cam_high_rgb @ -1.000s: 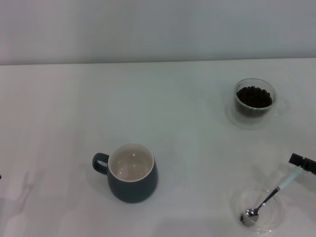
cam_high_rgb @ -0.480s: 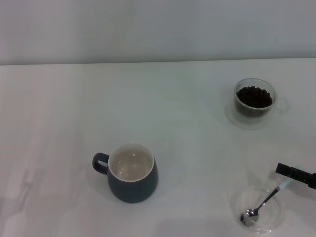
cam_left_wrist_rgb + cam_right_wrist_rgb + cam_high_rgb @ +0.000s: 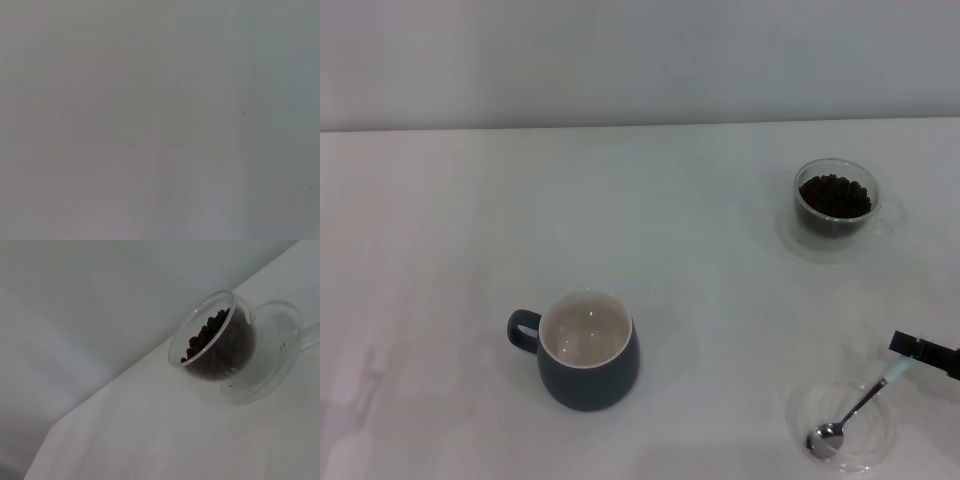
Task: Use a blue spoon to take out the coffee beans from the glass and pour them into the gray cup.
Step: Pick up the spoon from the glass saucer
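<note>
Head view
Spoon [image 3: 850, 411]: on a clear saucer [image 3: 803, 410] at near right of the table [image 3: 700, 300]; bowl toward the robot, pale handle rising up and out to the right.
Long axis: diagonal, bowl near-left, handle tip far-right.
Right end effector [image 3: 926, 351]: dark part only, at the right edge, touching or just over the handle tip; rest cut off by the frame.
Opening: cannot tell; grip on the handle not confirmable.
Key relation: spoon runs from the end effector down and left, toward the robot; right arm far nearer than left.
Glass [image 3: 835, 198]: far right, upright, well apart from the spoon.
Beans [image 3: 834, 195]: dark heap inside the glass, near the rim.
Cup [image 3: 585, 349]: near centre-left, upright, handle to the left, cream inside, no beans visible.
Left end effector: not in view.

Left wrist view
Content: plain grey blur, nothing identifiable.

Right wrist view
Glass [image 3: 220, 342]: with its clear handle, standing on a clear saucer [image 3: 260, 385] of its own.
Beans [image 3: 212, 342]: filling most of the glass.
Own fingers: not shown.

Judgement
Stage: spoon pick-up, no scooping begun.
Next move: likely a firm pinch on the handle, lift clear of the saucer, carry away from the robot to the glass.
Risk: thin handle slipping or swivelling if pinched at the very tip.
</note>
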You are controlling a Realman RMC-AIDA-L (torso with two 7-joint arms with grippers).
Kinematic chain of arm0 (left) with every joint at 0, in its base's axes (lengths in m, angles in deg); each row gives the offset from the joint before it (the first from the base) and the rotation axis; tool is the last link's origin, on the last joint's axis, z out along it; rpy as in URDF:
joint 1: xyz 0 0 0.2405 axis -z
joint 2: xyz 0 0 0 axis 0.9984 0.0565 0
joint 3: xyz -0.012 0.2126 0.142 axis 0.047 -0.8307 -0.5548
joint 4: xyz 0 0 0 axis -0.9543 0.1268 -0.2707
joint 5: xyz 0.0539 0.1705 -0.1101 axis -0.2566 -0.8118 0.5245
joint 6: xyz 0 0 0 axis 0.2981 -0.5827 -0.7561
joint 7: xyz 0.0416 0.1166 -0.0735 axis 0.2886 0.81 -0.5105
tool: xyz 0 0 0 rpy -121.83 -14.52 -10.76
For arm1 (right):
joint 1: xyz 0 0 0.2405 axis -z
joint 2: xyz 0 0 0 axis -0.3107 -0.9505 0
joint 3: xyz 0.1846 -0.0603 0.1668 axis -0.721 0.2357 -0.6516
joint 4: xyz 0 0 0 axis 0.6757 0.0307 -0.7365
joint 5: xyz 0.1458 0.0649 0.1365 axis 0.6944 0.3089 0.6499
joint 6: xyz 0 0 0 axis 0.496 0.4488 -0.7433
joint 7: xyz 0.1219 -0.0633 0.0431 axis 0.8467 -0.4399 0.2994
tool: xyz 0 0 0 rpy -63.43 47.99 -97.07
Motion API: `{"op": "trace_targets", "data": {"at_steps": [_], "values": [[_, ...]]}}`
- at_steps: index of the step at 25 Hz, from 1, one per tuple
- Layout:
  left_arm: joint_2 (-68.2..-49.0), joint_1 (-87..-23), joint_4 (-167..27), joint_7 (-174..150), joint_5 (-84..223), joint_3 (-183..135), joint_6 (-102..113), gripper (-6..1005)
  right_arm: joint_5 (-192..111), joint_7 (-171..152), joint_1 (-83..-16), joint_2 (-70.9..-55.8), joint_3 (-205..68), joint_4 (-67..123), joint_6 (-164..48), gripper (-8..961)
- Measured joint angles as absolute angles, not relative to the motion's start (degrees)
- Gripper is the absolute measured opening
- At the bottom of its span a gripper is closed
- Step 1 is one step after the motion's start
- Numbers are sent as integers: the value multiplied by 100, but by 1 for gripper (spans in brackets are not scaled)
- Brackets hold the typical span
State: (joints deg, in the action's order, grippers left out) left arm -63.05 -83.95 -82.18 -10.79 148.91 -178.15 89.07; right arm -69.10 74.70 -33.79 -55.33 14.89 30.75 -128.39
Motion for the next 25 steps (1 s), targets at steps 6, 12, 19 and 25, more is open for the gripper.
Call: {"op": "trace_targets", "data": {"at_steps": [6, 12, 19, 25], "values": [[-6305, -8386, -8218, -1079, 14893, -17815, 8942, 892, -6909, 7475, -3378, -5507, 1448, 3062, -12911, 260], [-6305, -8376, -8218, -1079, 14905, -17815, 8972, 892, -6887, 7529, -3375, -5450, 1409, 3081, -13125, 184], [-6305, -8377, -8218, -1079, 14912, -17816, 8972, 892, -6849, 7646, -3383, -5409, 1399, 3056, -13335, 161], [-6305, -8377, -8218, -1079, 14917, -17815, 8972, 891, -6835, 7676, -3419, -5430, 1240, 3002, -13512, 152]]}}
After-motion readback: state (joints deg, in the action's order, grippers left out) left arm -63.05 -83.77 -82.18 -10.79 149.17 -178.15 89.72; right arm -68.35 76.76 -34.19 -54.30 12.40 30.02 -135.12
